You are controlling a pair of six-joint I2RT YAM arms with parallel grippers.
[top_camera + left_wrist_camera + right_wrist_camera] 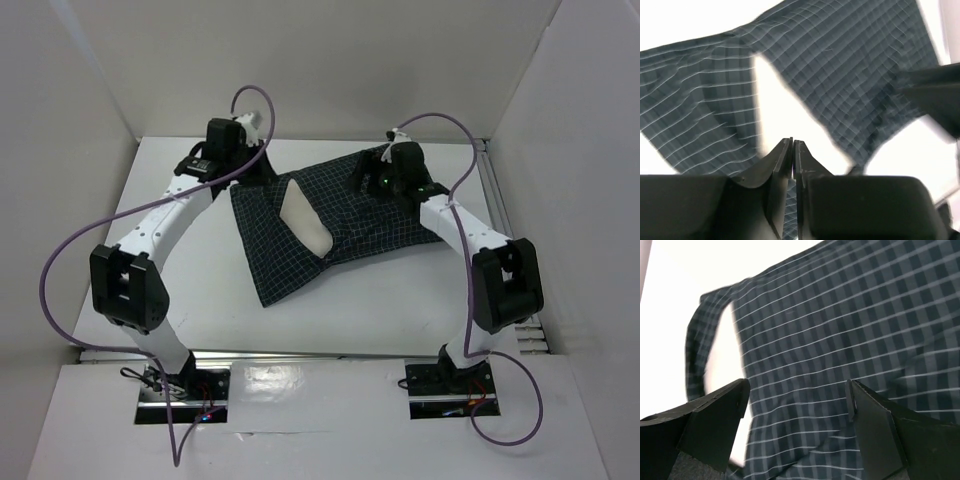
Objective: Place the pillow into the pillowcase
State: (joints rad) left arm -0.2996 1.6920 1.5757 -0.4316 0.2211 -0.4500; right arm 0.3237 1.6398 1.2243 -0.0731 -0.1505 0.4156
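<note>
Left end effector (792, 145) is pressed together, empty above the pillowcase (370, 225); right end effector (797, 390) hangs spread over it. I see the pillow (305, 225) in its mouth, nearer the left, long axis near-to-far.

The white desk (200, 300) carries one dark navy checked pillowcase (300, 265). It is spread limp across the far middle, slanting from the far right toward a corner nearer the left. A cream pillow (307, 222) shows at the opening on the cloth's left side, mostly covered. The arm bases (180, 385) sit along the near edge.
</note>
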